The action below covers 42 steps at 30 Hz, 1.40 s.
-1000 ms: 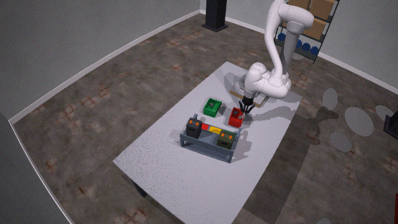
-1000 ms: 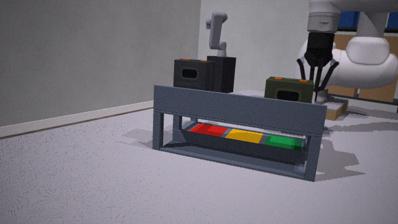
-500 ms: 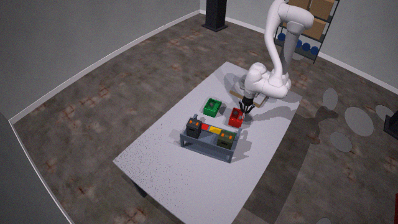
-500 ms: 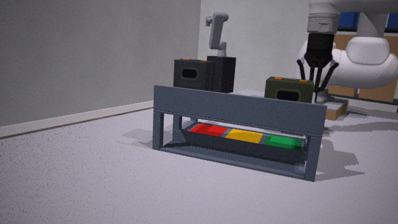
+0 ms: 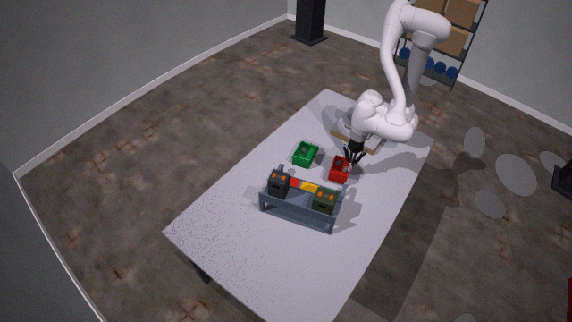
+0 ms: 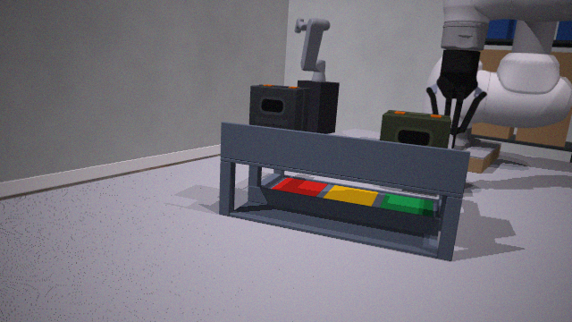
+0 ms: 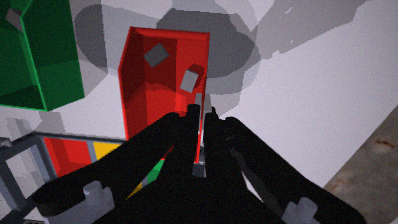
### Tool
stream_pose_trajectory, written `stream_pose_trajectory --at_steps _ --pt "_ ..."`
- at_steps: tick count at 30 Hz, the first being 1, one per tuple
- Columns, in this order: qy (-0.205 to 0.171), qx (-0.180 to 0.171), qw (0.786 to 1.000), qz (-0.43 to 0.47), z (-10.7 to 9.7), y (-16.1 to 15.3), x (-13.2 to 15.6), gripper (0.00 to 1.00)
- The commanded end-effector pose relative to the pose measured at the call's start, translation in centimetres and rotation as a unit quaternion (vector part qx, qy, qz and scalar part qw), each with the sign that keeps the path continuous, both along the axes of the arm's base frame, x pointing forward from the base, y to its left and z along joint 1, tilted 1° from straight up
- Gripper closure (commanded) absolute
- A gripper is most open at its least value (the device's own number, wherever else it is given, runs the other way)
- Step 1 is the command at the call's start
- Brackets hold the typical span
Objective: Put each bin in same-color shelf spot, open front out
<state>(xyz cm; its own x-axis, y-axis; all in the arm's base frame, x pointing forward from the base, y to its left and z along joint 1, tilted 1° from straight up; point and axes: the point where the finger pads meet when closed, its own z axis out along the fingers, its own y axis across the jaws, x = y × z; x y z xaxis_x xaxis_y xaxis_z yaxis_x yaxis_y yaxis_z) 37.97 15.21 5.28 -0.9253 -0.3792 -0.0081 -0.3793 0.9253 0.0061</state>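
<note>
On the table (image 5: 250,250) (image 6: 268,277) (image 7: 300,110), the red bin (image 5: 338,174) (image 7: 133,95) is being gripped at one side wall by the claw (image 5: 351,166) (image 6: 454,142) (image 7: 202,102). The fingers are being held nearly together, with the thin wall running between them. The claw is being pointed downward by the white arm (image 5: 389,125) (image 6: 465,36). Small grey parts (image 7: 156,55) are being carried inside the red bin, and more grey is being partly hidden by the fingers.

The green bin (image 5: 304,157) (image 7: 57,75) is being left apart from the red one, on the table, with a grey piece (image 5: 304,150) (image 7: 15,19) being held inside it. Neither bin is being supported by the shelf (image 5: 295,212) (image 6: 344,152) (image 7: 46,165), which is standing near both.

On the shelf's lower board, the red mark (image 5: 294,182) (image 6: 300,186) (image 7: 67,154), the yellow mark (image 5: 309,187) (image 6: 351,195) (image 7: 106,149) and the green mark (image 6: 407,204) (image 7: 155,171) are being shown in a row, the yellow one being set between the others. On the shelf's top, a dark grey case (image 5: 278,188) (image 6: 273,116) and an olive case (image 5: 323,205) (image 6: 390,130) are being borne upright, well apart.
</note>
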Motion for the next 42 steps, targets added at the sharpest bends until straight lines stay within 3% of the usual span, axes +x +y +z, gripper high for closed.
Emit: stream_pose_trajectory --at_steps 1,42 --pt "0.000 0.000 1.000 0.000 -0.1 0.0 0.0 0.90" --pt "0.000 0.000 1.000 0.000 -1.4 0.0 0.0 0.90"
